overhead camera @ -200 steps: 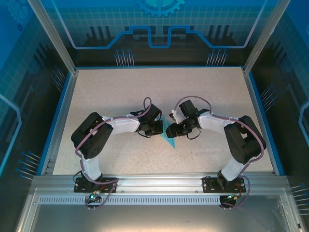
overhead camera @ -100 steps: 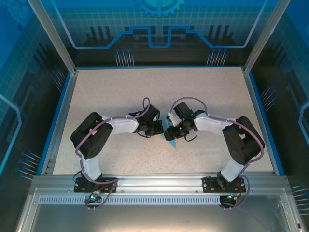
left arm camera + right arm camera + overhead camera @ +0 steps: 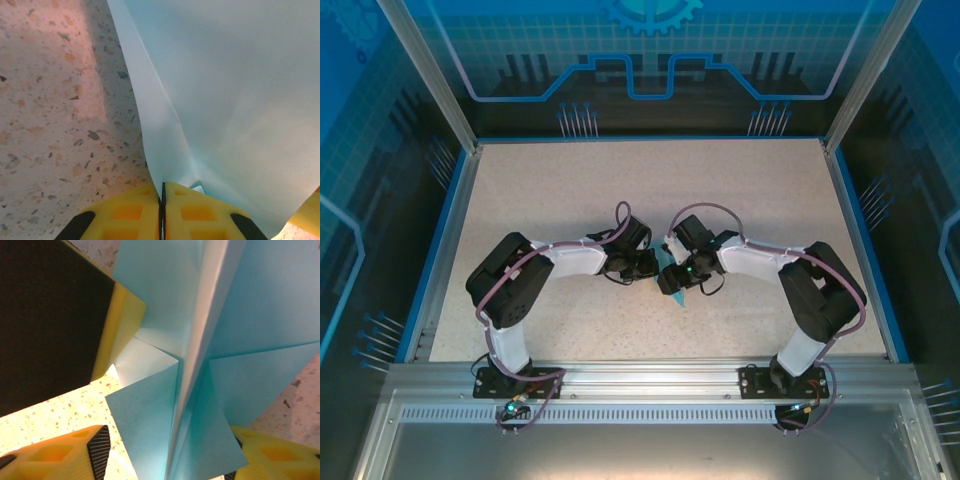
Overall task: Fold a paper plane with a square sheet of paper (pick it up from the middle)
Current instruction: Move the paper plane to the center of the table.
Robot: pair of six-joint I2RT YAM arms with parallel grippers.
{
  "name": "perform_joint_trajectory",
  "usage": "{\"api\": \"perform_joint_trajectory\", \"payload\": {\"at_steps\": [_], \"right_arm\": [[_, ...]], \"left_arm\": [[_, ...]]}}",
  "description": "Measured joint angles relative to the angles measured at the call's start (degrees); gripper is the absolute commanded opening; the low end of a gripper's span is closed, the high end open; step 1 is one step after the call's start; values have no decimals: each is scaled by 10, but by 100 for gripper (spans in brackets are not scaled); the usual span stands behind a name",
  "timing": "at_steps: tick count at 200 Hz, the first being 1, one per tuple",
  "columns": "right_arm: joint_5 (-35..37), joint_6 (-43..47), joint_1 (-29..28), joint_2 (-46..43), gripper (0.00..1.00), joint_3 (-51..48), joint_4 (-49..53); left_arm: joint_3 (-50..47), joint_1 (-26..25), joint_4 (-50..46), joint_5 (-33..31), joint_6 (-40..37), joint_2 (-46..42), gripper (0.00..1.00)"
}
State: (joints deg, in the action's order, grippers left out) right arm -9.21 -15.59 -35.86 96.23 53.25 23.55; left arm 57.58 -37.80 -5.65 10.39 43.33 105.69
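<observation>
Bending inward mid-frame, the left arm [image 3: 570, 258] pinches the creased light-blue paper sheet [image 3: 225, 100] in its closed yellow left fingers [image 3: 135, 210]; the right fingers [image 3: 75, 452], parted, straddle it.

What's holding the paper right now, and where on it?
The left gripper is shut on the partly folded blue paper, pinching a creased edge between its fingertips. The right gripper stands open around the paper, not clamping it.
</observation>
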Motion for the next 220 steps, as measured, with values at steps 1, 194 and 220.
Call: {"api": "perform_joint_trajectory", "payload": {"at_steps": [1, 194, 220], "right_arm": [[1, 0, -1, 0, 55, 0, 0], [176, -66, -24, -9, 3, 82, 65], [202, -101, -24, 24, 6, 139, 82]], "left_arm": [[0, 0, 0, 0, 0, 0, 13], [-72, 5, 4, -61, 20, -177, 33], [-96, 16, -9, -109, 32, -247, 35]]}}
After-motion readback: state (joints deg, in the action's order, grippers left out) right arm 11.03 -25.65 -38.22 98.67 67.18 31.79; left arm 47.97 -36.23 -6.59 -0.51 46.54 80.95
